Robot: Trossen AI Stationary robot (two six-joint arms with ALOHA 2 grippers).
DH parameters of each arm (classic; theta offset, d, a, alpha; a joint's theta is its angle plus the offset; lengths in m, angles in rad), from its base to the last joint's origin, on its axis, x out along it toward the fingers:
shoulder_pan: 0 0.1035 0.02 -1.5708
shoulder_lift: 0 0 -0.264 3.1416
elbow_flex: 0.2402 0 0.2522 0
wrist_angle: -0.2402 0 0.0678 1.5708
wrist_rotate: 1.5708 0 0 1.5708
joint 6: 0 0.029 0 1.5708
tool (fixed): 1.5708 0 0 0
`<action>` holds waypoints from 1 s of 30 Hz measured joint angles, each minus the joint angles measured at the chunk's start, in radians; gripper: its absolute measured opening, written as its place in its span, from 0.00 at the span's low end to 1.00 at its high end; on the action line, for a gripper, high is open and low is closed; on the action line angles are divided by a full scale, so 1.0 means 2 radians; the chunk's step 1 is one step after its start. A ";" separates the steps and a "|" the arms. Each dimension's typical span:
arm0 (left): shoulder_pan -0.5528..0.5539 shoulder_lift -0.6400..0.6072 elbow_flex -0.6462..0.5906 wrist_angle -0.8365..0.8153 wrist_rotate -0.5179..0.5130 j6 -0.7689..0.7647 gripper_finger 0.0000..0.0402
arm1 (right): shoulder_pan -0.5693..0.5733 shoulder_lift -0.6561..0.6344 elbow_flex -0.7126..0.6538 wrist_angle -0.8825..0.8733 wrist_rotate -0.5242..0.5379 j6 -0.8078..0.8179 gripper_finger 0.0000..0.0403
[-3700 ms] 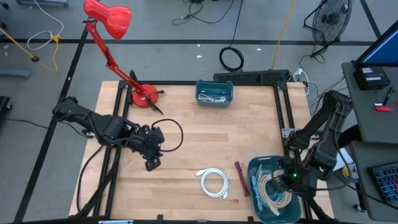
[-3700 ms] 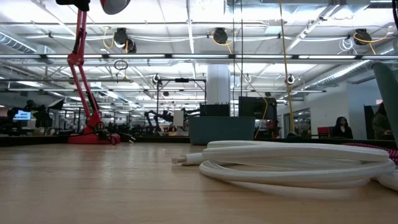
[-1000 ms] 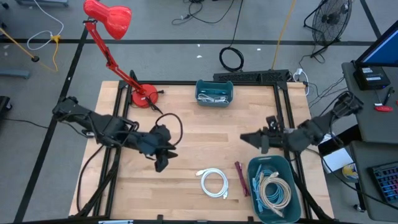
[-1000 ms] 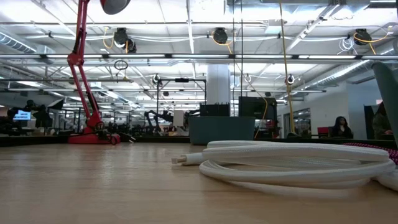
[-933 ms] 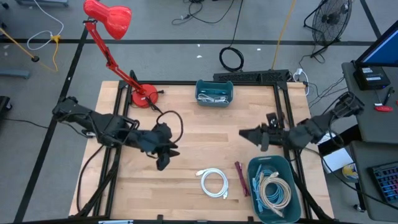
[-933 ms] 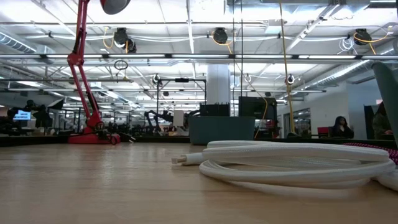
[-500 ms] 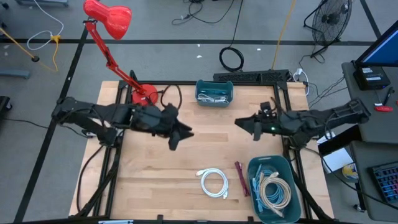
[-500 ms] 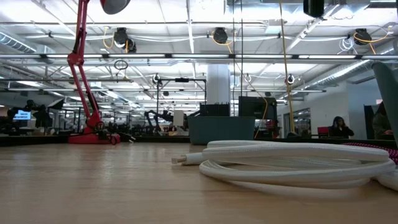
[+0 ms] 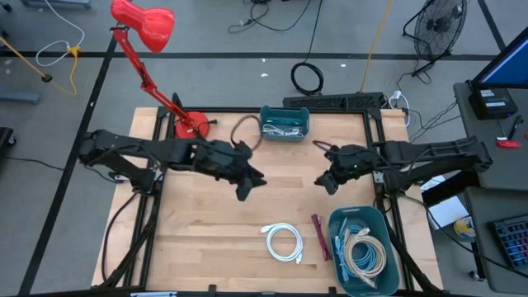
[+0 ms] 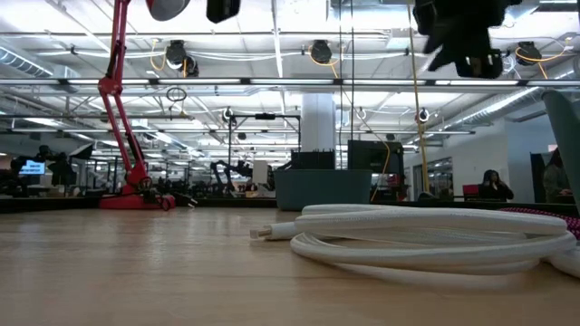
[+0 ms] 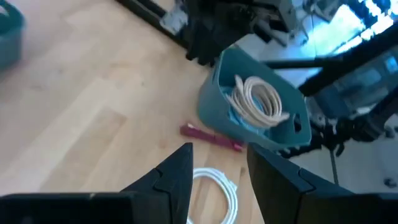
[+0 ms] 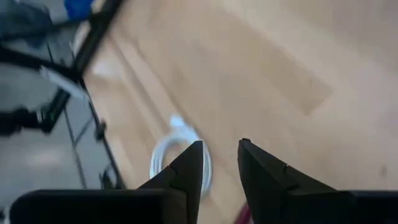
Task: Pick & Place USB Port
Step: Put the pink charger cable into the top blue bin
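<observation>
A wooden counter (image 9: 272, 206) seen from above, with two dark robot arms reaching in over its middle from the left and right edges. The left hand (image 9: 247, 183) hangs above the centre of the counter with its fingers (image 11: 177, 177) parted by a narrow gap and nothing between them. The right hand (image 9: 327, 181) hangs right of centre, also empty, its fingers (image 12: 189, 168) a narrow gap apart. The thing to be moved appears to be the coiled white USB cable (image 9: 284, 242), which lies flat near the front edge of the counter, between the two hands and well apart from both. Just to its right lies a thin red cable (image 9: 318, 236), and beyond that, at the front right corner, stands a teal bin (image 9: 337, 227) holding a coil of beige cable (image 9: 363, 254). A second teal bin (image 9: 284, 123) sits at the middle of the back edge, and a red desk lamp (image 9: 142, 23) stands at the back left corner. The white cable looks light and limp, so the loops would likely sag and spread when lifted. Pinching across several bundled strands of the coil seems surer than taking the loose plug end, which would let the coil trail.
</observation>
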 joint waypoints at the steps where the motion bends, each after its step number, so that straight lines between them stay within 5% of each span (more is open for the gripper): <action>1: 0.000 0.007 0.000 0.001 0.006 0.000 0.38 | 0.000 0.004 0.000 -0.010 -0.017 0.002 0.23; 7: 0.000 0.035 0.000 0.004 0.012 0.002 0.38 | 0.007 0.043 0.000 -0.063 -0.102 0.026 0.23; 30: -0.003 0.031 0.000 0.005 -0.019 0.001 0.38 | 0.048 0.238 0.000 -0.048 -0.131 -0.014 0.23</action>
